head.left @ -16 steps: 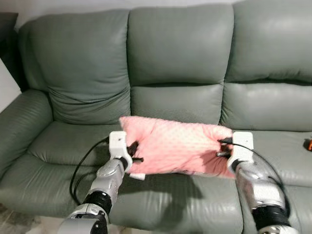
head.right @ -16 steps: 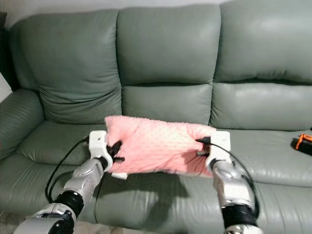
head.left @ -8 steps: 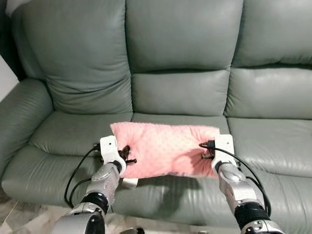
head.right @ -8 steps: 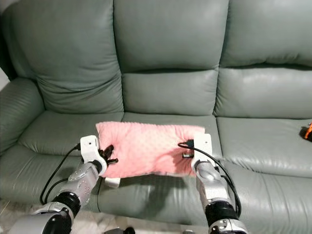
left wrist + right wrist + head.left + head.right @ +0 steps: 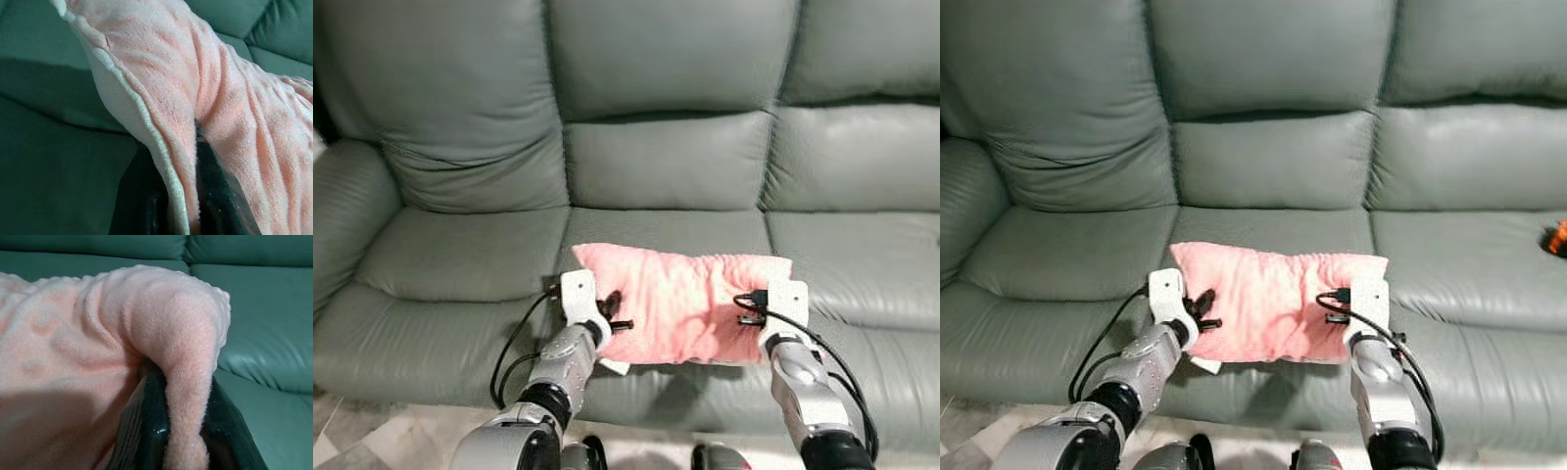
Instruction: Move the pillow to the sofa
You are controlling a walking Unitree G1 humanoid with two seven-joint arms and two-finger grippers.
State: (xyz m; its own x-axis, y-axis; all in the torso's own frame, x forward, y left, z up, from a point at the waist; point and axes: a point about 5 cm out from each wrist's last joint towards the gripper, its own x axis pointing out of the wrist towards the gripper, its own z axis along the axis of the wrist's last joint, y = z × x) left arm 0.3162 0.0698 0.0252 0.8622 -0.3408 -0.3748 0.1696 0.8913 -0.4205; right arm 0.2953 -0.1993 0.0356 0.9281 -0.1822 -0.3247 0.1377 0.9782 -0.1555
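The soft pink fleece pillow point(image 5: 683, 302) hangs crosswise between the two arms, low over the front of the grey-green leather sofa's point(image 5: 470, 257) middle seat cushion; whether its underside touches the leather cannot be told. The left tool point(image 5: 612, 318) sits at the pillow's nine o'clock end, the right tool point(image 5: 745, 307) at its three o'clock end. In the left wrist view the black fingers point(image 5: 215, 186) are clamped on a fold of the pillow's white-piped edge, and in the right wrist view the fingers point(image 5: 146, 431) likewise pinch a bunched ridge of fleece. The step in hand looks like the set-down. To do it well, both arms should lower together so the pillow stays level, and carry it a little toward twelve o'clock so that it lands well back from the seat's front lip. Only once the fabric rests on the cushion should both tools spread, then draw back toward six o'clock without dragging the fleece along
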